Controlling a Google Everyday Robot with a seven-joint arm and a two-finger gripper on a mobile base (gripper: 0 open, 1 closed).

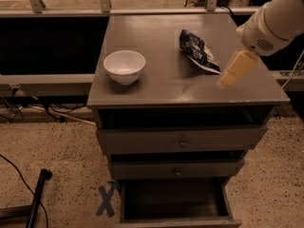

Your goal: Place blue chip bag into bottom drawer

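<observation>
Here's the end effector [233,71], one pale yellow piece angled down and to the left off the white arm [278,20]. It hangs over the right side of the surface [156,87]. How far open it is, I cannot tell from here. It has hold of nothing.

Just beside it to the left lies the one blue chip bag [197,50], flat on the surface and crinkled, its pale edge pointing toward the end effector. Whether the two are touching, I cannot tell.

Further left, well apart from the bag, sits a single white bowl [124,66], upright near the left front corner. That's two things on top: one bag, one bowl.

Down the front of the cabinet, three drawers. The top drawer [142,141] and the middle drawer [142,169] are each pulled out a little, one small knob apiece: one [183,142], two [177,172]. The bottom drawer [180,222] stands pulled out furthest, its dark inside showing.

On the speckled floor to the left of that drawer is one blue X mark [107,199], and one dark pole [35,201] lies at the lower left.
</observation>
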